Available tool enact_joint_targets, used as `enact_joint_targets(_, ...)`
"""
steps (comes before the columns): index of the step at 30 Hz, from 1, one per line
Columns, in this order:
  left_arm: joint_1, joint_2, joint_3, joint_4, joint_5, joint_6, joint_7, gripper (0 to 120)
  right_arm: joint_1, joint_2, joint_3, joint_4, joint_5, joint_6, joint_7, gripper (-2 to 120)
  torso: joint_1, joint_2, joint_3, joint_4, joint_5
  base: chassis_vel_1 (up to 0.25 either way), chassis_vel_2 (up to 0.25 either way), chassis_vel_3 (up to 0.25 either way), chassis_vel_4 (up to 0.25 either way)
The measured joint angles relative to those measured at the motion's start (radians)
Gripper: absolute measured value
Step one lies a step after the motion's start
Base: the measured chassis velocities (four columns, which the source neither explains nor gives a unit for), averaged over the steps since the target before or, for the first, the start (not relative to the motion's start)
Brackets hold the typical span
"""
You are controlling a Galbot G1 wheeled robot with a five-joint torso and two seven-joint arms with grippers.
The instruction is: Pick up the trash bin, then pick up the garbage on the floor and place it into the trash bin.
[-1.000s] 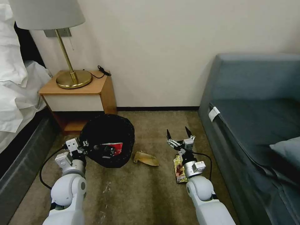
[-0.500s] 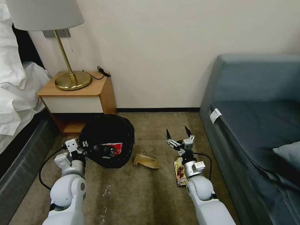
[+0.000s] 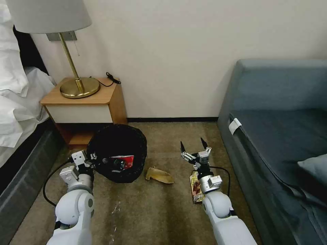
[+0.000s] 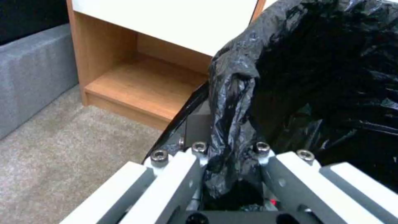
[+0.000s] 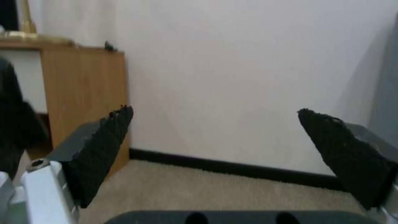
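Observation:
The trash bin (image 3: 117, 149), lined with a crinkled black bag, tilts toward me above the floor (image 3: 153, 214), with a red wrapper (image 3: 124, 161) inside. My left gripper (image 3: 92, 162) is shut on its left rim. In the left wrist view the left gripper (image 4: 230, 152) pinches a fold of the black bag (image 4: 323, 77). Garbage lies on the carpet: a tan paper scrap (image 3: 158, 175) just right of the bin and a brown-gold snack wrapper (image 3: 195, 187), partly under my right arm. My right gripper (image 3: 192, 145) hovers open beyond the wrapper, its fingers (image 5: 104, 149) wide apart.
A wooden nightstand (image 3: 85, 102) with a brass lamp (image 3: 73, 68) stands behind the bin. A bed (image 3: 20, 112) runs along the left and a blue-grey sofa (image 3: 279, 129) along the right. The wall closes the far side.
The camera shifted a little at first. My right gripper edged slightly left. The left gripper keeps its hold on the bin, which has hardly moved.

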Motion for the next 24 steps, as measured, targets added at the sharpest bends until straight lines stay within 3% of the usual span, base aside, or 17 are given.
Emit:
enact_joint_targets(15, -0.006, -0.006, 0.002, -0.014, 0.022, 0.001, -0.001, 3, 0.08, -0.029, -0.098, -0.109, 0.063, -0.122, 0.007, 100, 0.0, 0.0, 0.0, 0.0, 0.0001, 0.0, 0.0, 0.0, 0.0)
enact_joint_targets(24, -0.011, -0.015, 0.007, 0.006, 0.035, 0.002, 0.0, 3, 0.12, -0.04, -0.115, -0.17, 0.08, -0.266, 0.013, 100, 0.0, 0.0, 0.0, 0.0, 0.0, 0.0, 0.0, 0.0, 0.0)
